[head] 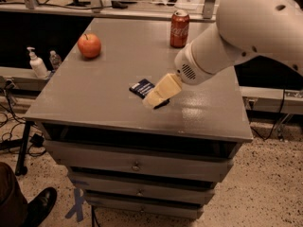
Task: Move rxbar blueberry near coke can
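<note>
Gripper (pixel 153 100) over rxbar blueberry (pixel 141 87); open, closed or holding cannot be told. Risk: off-centre contact skidding bar, short of coke can (pixel 179 29).

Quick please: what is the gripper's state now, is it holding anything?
Gripper: low over the rxbar blueberry, covering its right end; open, closed or holding cannot be told.

Dim, warm brownish light comes from above. Right of the hand (pixel 154 100), which hangs low over the rxbar blueberry (pixel 141 87), pale glare streaks the surface (pixel 94 93). Below the hand, the recess (pixel 142 141) under the surface lies in deep shadow.
</note>
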`<state>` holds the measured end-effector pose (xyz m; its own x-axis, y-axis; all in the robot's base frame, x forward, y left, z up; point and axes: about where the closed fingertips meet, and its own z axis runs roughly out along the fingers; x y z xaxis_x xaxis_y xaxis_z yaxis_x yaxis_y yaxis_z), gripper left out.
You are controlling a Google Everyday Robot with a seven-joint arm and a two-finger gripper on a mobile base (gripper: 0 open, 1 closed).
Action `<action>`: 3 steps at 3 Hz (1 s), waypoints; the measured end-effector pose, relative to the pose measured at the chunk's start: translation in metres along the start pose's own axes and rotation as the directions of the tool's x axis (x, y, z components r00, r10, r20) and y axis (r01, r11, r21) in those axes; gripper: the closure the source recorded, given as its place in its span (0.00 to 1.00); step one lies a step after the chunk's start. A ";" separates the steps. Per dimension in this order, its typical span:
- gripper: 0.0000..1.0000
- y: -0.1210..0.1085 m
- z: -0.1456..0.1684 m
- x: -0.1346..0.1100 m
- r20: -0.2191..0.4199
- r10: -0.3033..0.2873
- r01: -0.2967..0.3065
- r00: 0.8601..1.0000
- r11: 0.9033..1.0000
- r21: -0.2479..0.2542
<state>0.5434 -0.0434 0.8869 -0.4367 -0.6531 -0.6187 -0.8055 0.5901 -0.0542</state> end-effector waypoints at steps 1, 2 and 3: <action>0.00 0.008 0.020 -0.005 0.029 -0.019 0.019 0.999 1.000 0.000; 0.00 0.011 0.042 -0.008 0.041 -0.026 0.026 0.999 1.000 0.007; 0.00 0.011 0.058 -0.002 0.036 -0.008 0.008 0.999 1.000 0.017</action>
<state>0.5582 -0.0081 0.8423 -0.4153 -0.6401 -0.6464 -0.8020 0.5930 -0.0721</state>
